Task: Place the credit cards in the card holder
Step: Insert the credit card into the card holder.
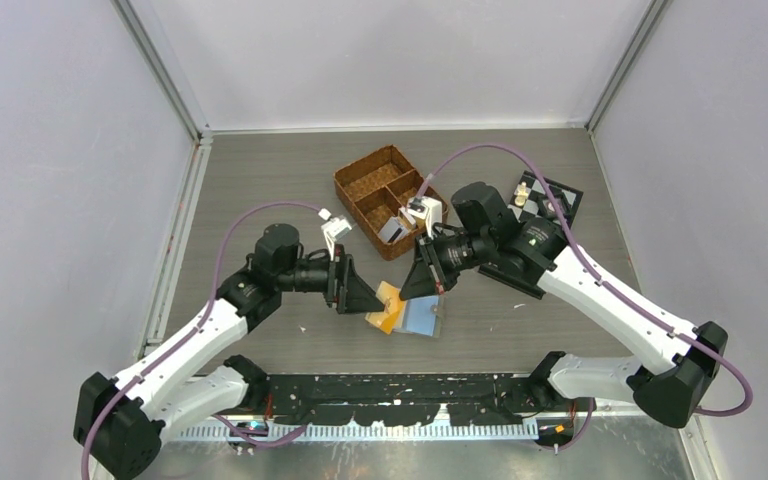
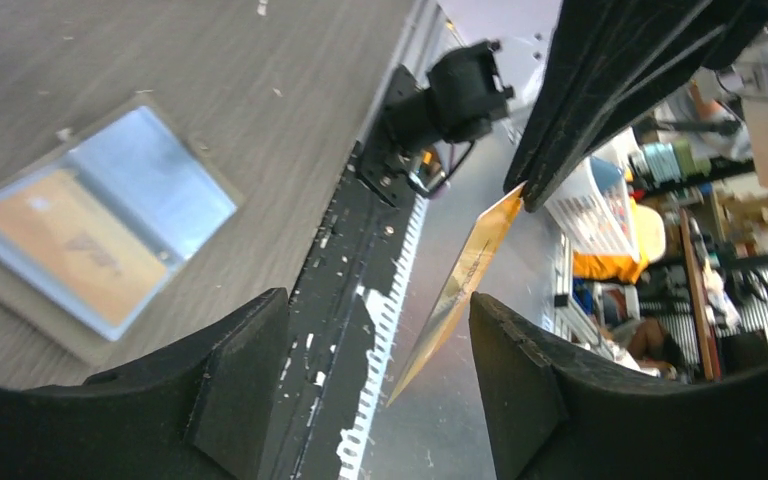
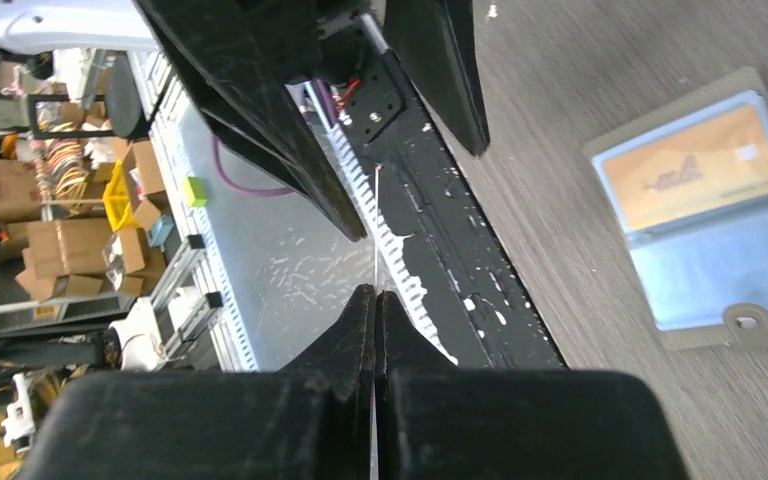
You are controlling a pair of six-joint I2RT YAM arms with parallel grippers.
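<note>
The right gripper is clenched on a thin orange-gold plastic credit card. It pinches the card only at one corner, so the card hangs free in the air above the table, not touching the surface. In the right wrist view this card is seen edge-on, only as a pale thin line coming out from between the closed black fingers.

The left gripper is released. Its two black fingers stand on either side of the hanging card, and there is a gap on both sides (no contact with the card can be seen).

The small flat grey-olive folding card holder lies opened on the grey wood-pattern table, just below and beside the two grippers. Its clear light-blue plastic sleeves face up and its snap tab sticks out from one edge. A second orange card is already inside one sleeve; the sleeve next to it shows only blue plastic.

Further back stands a brown wicker basket with compartments, well apart from the card holder. A flat grey piece lies in its compartment nearest to the arms.
</note>
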